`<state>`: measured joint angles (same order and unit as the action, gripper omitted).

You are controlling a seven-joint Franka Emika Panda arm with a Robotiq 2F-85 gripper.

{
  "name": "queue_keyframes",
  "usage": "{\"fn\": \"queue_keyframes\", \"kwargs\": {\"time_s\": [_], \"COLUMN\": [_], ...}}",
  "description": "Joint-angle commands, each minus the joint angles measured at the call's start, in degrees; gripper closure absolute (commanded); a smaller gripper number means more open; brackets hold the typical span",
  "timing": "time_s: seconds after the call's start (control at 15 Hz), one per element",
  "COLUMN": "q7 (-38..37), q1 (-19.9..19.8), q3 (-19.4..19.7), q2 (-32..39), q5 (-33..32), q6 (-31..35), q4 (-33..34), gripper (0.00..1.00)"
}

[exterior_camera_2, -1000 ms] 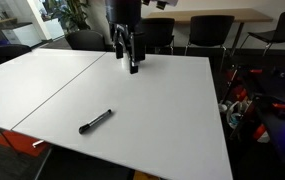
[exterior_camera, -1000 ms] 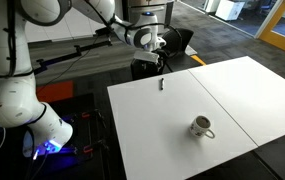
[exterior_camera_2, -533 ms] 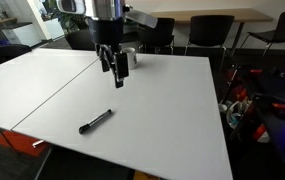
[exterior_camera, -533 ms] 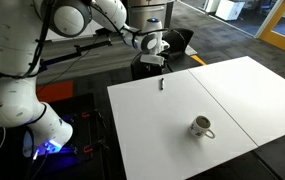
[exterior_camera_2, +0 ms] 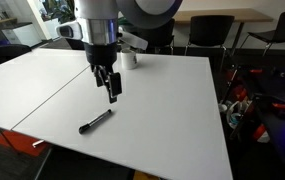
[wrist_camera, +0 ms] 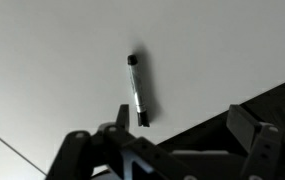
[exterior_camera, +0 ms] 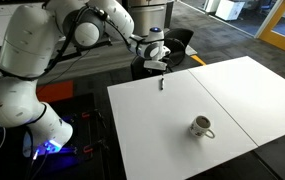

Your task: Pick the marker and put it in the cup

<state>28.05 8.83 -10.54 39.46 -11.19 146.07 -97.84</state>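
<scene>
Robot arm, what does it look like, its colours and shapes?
The arm is glossy white, built of fat rounded segments with dark caps at the joints. Its pincer is black and narrow. A blue glow shows by the foot.
</scene>
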Motion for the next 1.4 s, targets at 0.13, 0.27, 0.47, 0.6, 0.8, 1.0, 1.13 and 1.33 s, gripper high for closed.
{"fn": "queue_keyframes", "kwargs": {"time_s": [0.13, 0.27, 0.47, 0.6, 0.8, 1.0, 1.13, 1.33], "q7": [1.5, 1.8, 2.9, 3.6, 4.0, 4.5, 4.3, 3.2], "q1": [-0.2, -0.1, 0.1, 0.3, 0.4, 0.9, 1.3, 2.2], "q3": [-0.8, -0.8, -0.7, -0.8, -1.2, -1.0, -0.8, 0.4], "q2": [5.7, 7.7, 10.6, 12.5, 15.1, 17.0, 18.0, 19.0], "q5": [-1.2, -1.3, -1.6, -1.7, -2.0, -2.1, -2.3, -3.1], "q6": [-0.4, -0.9, -1.8, -2.5, -3.5, -4.2, -4.5, -4.5], "q4": [6.2, 8.4, 11.9, 14.3, 17.2, 19.3, 20.3, 21.2], "gripper": [0.00, 0.00, 0.00, 0.00, 0.00, 0.00, 0.00, 0.00]}}
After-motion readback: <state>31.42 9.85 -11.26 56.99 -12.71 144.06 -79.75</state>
